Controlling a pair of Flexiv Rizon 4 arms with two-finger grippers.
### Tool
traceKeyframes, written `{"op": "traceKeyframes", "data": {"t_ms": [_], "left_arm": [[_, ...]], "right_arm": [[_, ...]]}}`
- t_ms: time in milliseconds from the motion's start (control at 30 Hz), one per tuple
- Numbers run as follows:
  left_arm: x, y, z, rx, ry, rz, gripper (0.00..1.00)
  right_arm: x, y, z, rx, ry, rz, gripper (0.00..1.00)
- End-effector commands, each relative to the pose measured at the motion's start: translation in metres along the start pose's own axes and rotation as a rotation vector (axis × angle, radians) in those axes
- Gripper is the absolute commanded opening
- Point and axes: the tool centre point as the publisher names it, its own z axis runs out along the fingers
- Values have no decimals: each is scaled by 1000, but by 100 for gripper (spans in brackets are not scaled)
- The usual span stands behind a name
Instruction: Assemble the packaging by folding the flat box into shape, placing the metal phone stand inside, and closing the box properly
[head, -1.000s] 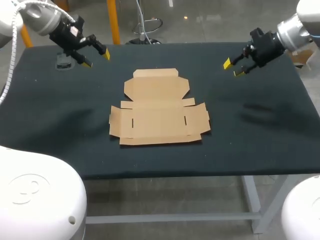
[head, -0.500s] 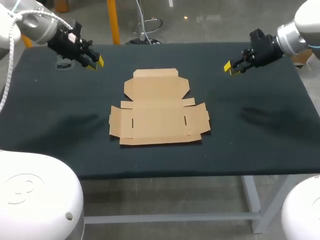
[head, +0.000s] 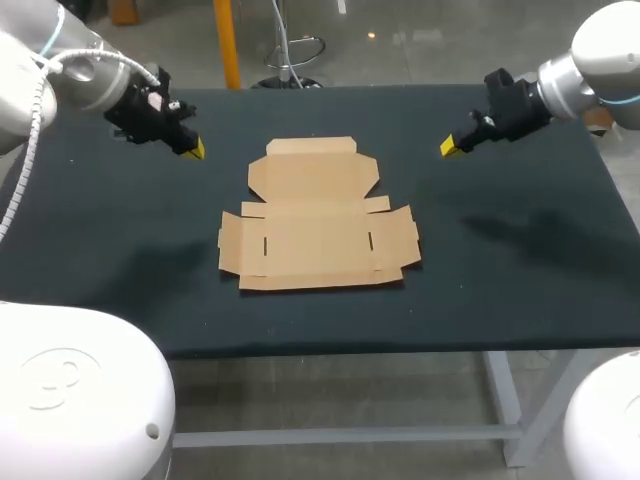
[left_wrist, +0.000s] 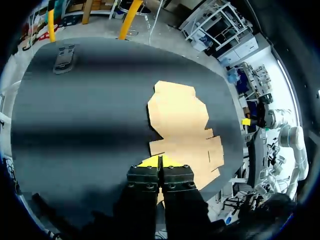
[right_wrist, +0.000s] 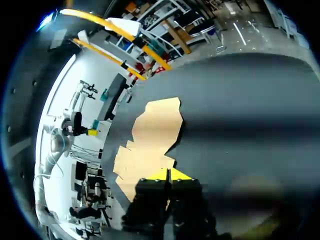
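Note:
The flat brown cardboard box (head: 315, 225) lies unfolded in the middle of the black table; it also shows ahead of each gripper as the box (left_wrist: 185, 125) and the box (right_wrist: 150, 140). My left gripper (head: 193, 150) hangs above the table at the box's far left corner, shut and empty, its yellow tips pressed together (left_wrist: 160, 162). My right gripper (head: 452, 148) hangs off the box's far right, also shut on nothing (right_wrist: 169, 175). The grey metal phone stand (left_wrist: 65, 56) rests near the table's far left corner; in the head view my left arm hides it.
The black table (head: 520, 260) has bare cloth on every side of the box. My other arm's yellow tip shows far off as the right gripper (left_wrist: 246, 121) and as the left gripper (right_wrist: 91, 132).
Both grippers have gone from open to shut. The left one has moved right and nearer the box's far left corner; the right one shifted slightly left and its wrist turned.

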Motion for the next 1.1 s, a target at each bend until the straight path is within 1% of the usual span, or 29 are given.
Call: {"op": "traceKeyframes", "data": {"t_ms": [33,433,467,500,533,600,767,900,1100], "left_arm": [[0,0,1,-1,-4,-1,0],[0,0,1,-1,-4,-1,0],[0,-1,1,-2,19,20,0],[0,-1,2,-6,27,15,0],[0,-1,4,0,19,21,0],[-1,2,7,3,30,31,0],[-5,12,21,0,9,39,0],[-8,18,33,-2,7,47,0],[-13,23,48,-12,12,61,0]], "right_arm": [[-5,6,2,14,18,-1,0],[-5,6,2,14,18,-1,0],[-5,6,2,14,18,-1,0],[0,5,5,16,10,-12,0],[3,5,7,16,-3,-22,0],[8,4,13,21,-23,-44,0],[9,0,29,38,-61,-61,0],[8,-3,45,57,-44,-69,0],[5,-5,63,65,-37,-73,0]]}}
